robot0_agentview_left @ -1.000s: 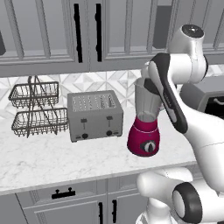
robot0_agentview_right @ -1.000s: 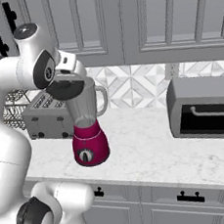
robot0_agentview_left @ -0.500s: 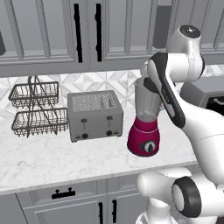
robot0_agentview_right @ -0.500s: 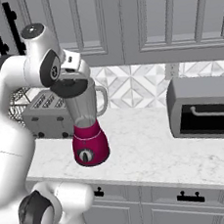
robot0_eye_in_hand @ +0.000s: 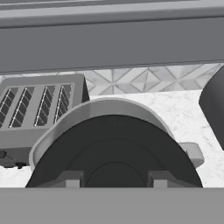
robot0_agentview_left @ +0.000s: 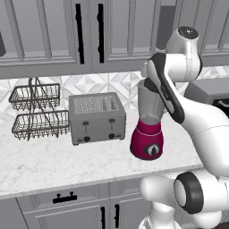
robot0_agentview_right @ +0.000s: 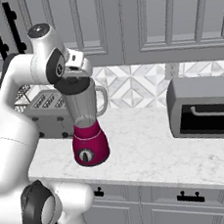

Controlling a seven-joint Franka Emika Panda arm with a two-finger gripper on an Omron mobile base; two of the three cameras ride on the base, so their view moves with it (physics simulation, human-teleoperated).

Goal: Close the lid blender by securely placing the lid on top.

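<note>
Over the last second the arm has carried the lid further over the jar's mouth: the fingers (robot0_eye_in_hand: 115,180) stay clamped on the lid (robot0_agentview_right: 74,84), held at twelve o'clock over the blender (robot0_agentview_right: 88,131) to seat it squarely.

Counter: white marble worktop (robot0_agentview_left: 53,163)
Wall: grey-white geometric tile backsplash (robot0_agentview_right: 131,87)
Upper cabinets: grey panelled doors (robot0_agentview_left: 49,33), black bar handles (robot0_agentview_left: 79,27)
Lower cabinets: grey drawer fronts (robot0_agentview_right: 163,196), black pulls (robot0_agentview_left: 65,197)

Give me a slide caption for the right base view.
Tool shut on the lid, holding it over the blender jar's mouth.
</note>
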